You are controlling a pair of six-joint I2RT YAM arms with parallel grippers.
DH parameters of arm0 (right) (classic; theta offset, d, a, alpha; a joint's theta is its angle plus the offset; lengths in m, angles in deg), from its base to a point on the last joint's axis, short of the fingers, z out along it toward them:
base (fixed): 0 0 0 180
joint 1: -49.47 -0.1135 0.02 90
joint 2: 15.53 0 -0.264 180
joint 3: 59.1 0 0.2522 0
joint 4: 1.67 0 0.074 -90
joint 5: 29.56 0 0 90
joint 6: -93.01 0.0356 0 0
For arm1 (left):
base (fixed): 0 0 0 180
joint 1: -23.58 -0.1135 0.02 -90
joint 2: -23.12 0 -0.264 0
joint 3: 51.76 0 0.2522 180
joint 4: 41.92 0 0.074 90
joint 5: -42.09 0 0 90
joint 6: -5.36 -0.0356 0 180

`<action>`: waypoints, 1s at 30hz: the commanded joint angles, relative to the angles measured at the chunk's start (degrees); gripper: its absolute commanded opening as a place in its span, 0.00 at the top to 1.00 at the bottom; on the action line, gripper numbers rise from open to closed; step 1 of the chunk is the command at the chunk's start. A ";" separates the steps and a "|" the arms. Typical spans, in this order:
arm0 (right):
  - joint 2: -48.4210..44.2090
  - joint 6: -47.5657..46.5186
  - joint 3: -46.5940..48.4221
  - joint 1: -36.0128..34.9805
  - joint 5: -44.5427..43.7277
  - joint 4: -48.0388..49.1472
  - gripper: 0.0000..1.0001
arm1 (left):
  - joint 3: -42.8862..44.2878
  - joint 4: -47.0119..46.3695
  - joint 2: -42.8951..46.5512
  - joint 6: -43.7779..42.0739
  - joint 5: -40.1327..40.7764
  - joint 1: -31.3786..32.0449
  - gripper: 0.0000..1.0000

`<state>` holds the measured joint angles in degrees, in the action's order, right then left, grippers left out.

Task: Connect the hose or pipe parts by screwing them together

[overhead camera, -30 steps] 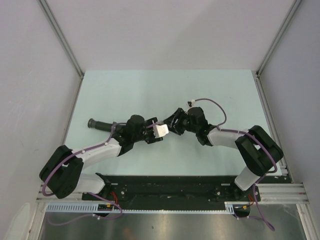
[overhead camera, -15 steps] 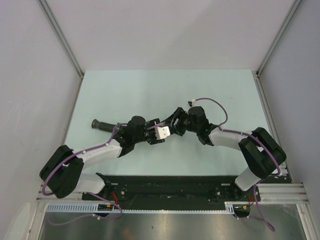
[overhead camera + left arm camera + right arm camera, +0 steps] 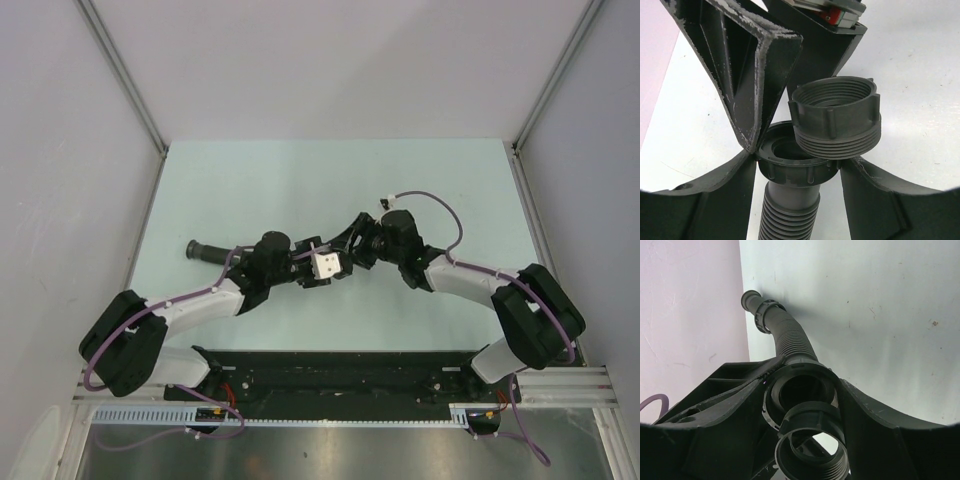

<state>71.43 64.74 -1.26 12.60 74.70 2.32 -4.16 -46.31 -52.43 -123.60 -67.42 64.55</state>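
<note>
Mid-frame, the left gripper (image 3: 799, 159) clenches the corrugated hose (image 3: 787, 215) by its collar, threaded ring nut (image 3: 837, 117) tilted atop, right gripper (image 3: 810, 372)'s hold unclear.

Left arm (image 3: 190, 305) stretched forward and right, right arm (image 3: 470, 282) forward and left, elbows out, wrists meeting nose to nose at centre. Left end effector (image 3: 799, 161) clamped tight on hose (image 3: 790, 205). Right end effector (image 3: 807, 390) jaws spread wider; whether gripping or loose, unclear
</note>
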 commanded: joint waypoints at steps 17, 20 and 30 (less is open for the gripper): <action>-4.77 -22.44 2.51 9.79 -7.91 -17.39 0.34 | 1.57 -10.32 -0.83 3.62 -8.00 -5.20 1.00; -9.25 -23.67 3.30 10.67 -16.58 -27.22 0.30 | 2.45 -10.32 -0.65 5.47 -8.35 -5.73 1.00; -23.21 -19.73 3.56 17.61 -31.57 -50.00 0.26 | 3.24 -13.14 1.80 12.15 -10.11 -5.99 1.00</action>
<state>53.99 43.74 0.22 28.19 51.20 -37.06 -3.70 -55.09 -53.02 -115.86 -75.59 58.80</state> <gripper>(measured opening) 0.739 0.648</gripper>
